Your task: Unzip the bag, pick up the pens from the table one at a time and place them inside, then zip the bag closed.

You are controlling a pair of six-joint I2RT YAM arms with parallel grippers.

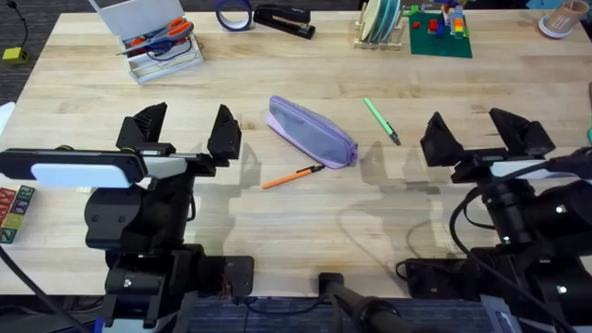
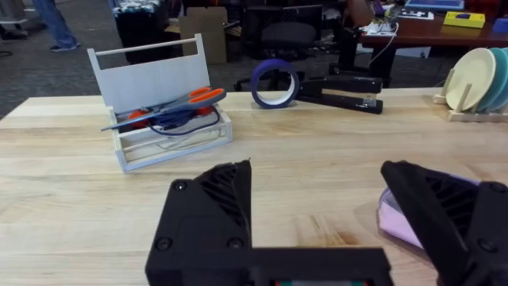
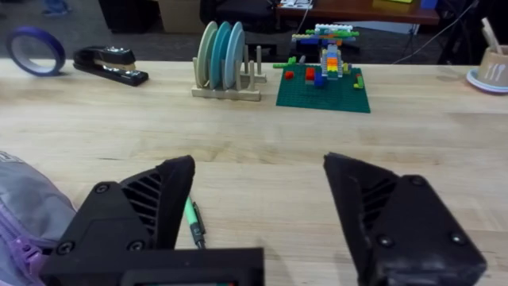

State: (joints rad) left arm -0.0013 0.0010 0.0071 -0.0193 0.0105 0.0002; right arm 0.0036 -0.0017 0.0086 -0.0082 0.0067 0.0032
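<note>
Mid-worktop (image 1: pixel 305 213), the bag (image 1: pixel 312 131) lies diagonally, orange pen (image 1: pixel 292 176) touching its near edge, perhaps; green pen (image 1: pixel 381 120) just beside it. Left pincer (image 1: pixel 183 129) and right pincer (image 1: pixel 481 128) flank it, gaping wide, empty, bare wood between.

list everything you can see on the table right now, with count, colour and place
soft fabric pencil pouch: 1, lavender, table centre
slim pens: 2, orange beside pouch's near side, green right of it
tool caddy: 1, white, far left, holds orange-handled scissors
tape roll: 1, blue, far edge
stapler: 1, black, beside tape
plate rack: 1, wooden, pale plates
brick baseplate: 1, green, far right
left gripper: black fingers, open
right gripper: black fingers, open
</note>
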